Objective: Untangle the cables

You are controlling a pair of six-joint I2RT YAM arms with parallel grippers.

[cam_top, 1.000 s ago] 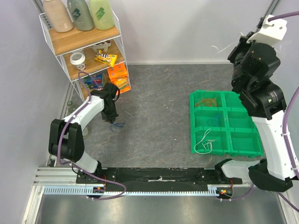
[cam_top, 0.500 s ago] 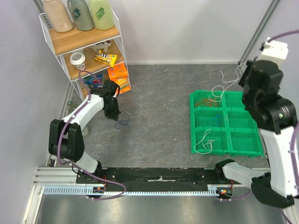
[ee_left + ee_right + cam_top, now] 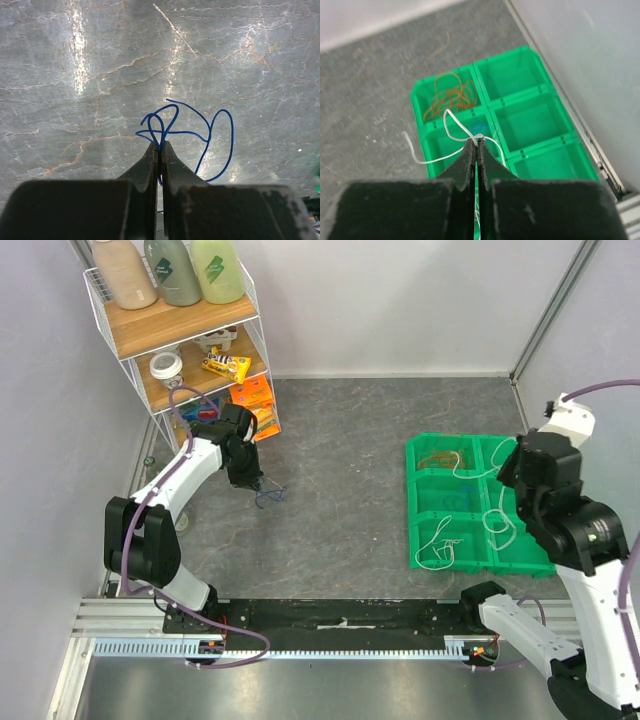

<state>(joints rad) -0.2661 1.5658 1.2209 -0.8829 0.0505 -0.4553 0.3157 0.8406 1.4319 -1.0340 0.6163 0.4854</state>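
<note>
My left gripper is shut on a thin blue wire that loops just above the grey floor; in the top view the blue wire hangs by the gripper near the shelf. My right gripper is shut on a white wire and holds it over the green tray; in the top view the white wire trails across the tray. Orange wires lie in the tray's far left compartment, a blue wire in the middle left, another white wire in the near left.
A wire shelf with bottles, a cup and snack packs stands at the back left, close to the left arm. Walls close off the back and the right side. The rail with the arm bases runs along the near edge.
My right arm has swung down and nearer, lowering the white wire over the green tray. My left gripper has moved slightly right and back with the blue wire.
</note>
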